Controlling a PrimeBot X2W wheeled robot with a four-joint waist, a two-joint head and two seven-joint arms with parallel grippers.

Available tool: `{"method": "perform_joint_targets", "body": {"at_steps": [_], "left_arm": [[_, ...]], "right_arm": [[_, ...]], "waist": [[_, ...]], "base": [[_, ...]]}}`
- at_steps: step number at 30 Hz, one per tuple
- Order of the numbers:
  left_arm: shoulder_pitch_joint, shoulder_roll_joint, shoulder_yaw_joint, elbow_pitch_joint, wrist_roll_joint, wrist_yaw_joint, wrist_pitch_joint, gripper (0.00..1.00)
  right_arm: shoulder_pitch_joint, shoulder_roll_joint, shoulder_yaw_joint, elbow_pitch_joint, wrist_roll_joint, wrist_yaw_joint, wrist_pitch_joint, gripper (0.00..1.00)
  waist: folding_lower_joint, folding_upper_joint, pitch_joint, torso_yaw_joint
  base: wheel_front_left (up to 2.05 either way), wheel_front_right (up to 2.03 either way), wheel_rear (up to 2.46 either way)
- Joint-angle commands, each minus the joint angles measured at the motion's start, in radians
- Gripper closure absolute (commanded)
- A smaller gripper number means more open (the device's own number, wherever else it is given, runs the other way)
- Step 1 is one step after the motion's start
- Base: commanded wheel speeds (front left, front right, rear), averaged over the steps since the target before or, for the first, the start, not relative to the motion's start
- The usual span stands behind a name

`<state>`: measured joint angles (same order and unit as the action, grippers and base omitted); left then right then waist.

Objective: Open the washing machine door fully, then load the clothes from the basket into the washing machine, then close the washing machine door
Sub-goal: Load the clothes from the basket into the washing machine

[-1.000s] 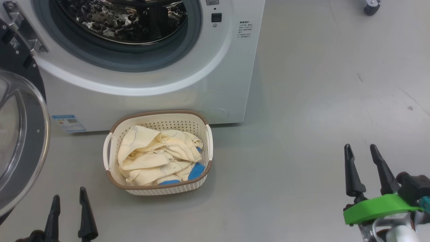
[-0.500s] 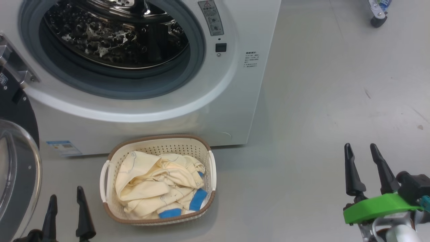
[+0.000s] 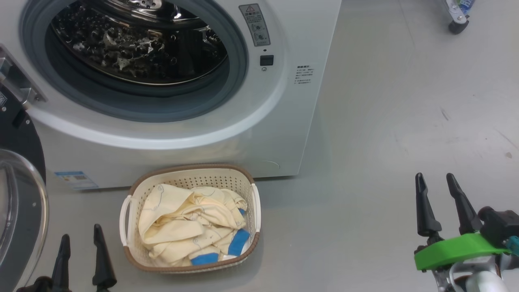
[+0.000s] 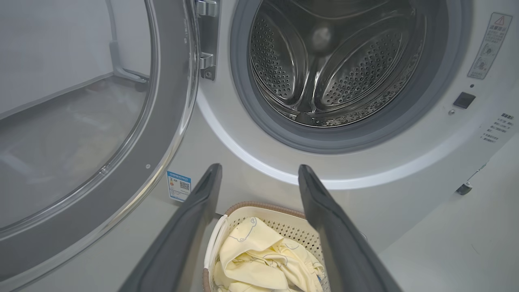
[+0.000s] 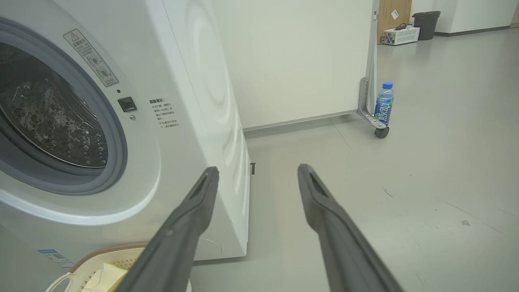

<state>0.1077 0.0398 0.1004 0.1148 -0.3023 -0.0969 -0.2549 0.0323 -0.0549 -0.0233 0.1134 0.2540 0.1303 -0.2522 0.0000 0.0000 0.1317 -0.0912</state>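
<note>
Grey floor (image 3: 385,121) at lower middle holds the basket (image 3: 190,168), clothes (image 3: 182,227) not loaded. Washing machine door (image 3: 24,219) open. Left hand (image 3: 82,232), right hand (image 3: 434,176) spread, empty.

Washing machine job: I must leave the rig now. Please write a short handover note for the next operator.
Left claw: open, empty, to the left of the basket.
Right claw: open, empty, far to the right, apart from everything.
Washing machine door: swung wide open on the left side; the drum looks empty.
Clothes: in the basket, on the floor in front of the washing machine.
Done: door opened.
Left to do: load the clothes, close the door.
</note>
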Motion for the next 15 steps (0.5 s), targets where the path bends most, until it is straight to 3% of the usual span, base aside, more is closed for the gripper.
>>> {"method": "perform_joint_targets", "body": {"at_steps": [1,15], "left_arm": [[-0.023,0.01,0.032,-0.035,-0.004,-0.003,-0.007,0.0],[-0.054,0.01,-0.04,0.012,0.005,-0.026,-0.007,0.0]], "right_arm": [[-0.037,-0.01,0.019,-0.036,-0.001,0.0,-0.01,0.0],[-0.069,-0.001,0.03,-0.039,0.01,0.0,-0.01,0.0]], "waist": [[0.0,0.0,0.002,-0.001],[0.0,0.0,0.077,-0.028]], "base": [[0.0,0.0,0.0],[0.0,0.0,0.0]]}}
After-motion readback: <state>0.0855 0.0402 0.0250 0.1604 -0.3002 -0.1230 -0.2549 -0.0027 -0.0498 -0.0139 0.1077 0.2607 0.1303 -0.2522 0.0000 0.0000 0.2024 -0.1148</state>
